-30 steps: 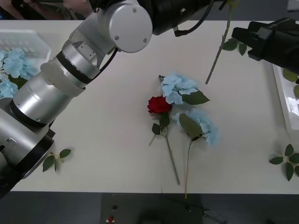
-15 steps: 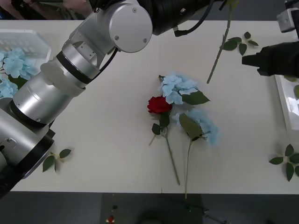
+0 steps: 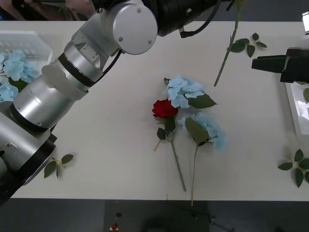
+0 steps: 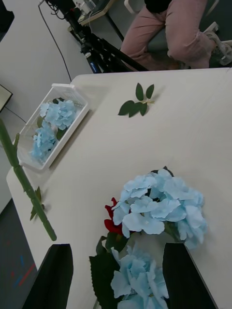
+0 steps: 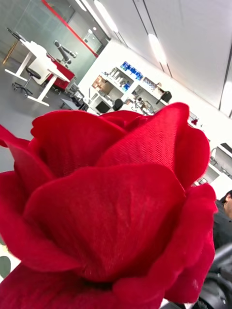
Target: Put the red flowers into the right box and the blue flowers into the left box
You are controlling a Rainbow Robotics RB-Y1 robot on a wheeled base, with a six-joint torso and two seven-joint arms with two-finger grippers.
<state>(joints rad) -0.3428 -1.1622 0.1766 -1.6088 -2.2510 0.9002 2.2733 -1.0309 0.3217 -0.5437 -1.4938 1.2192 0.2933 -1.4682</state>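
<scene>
Counts: 2 deep red artificial roses, one lying mid-tabletop (image 3: 164, 108), one bloom close against the left wrist camera (image 5: 111, 203). Pale sky-blue artificial hydrangea heads: 2 mid-tabletop (image 3: 184, 91) (image 3: 212, 129), 2 in the ribbed white plastic tray (image 4: 77, 99) at the far left corner (image 4: 60, 113) (image 4: 42, 141). White trays: 2, second at the right edge (image 3: 292, 104). Bloomless green leaf sprigs: 3 (image 3: 59, 164) (image 3: 297, 166) (image 3: 250, 43). Plus 1 hanging green stem (image 3: 226, 52).

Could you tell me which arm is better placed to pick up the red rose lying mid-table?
Probably the right: its open gripper hangs facing the red rose, whereas the left arm is already holding up another rose.
</scene>
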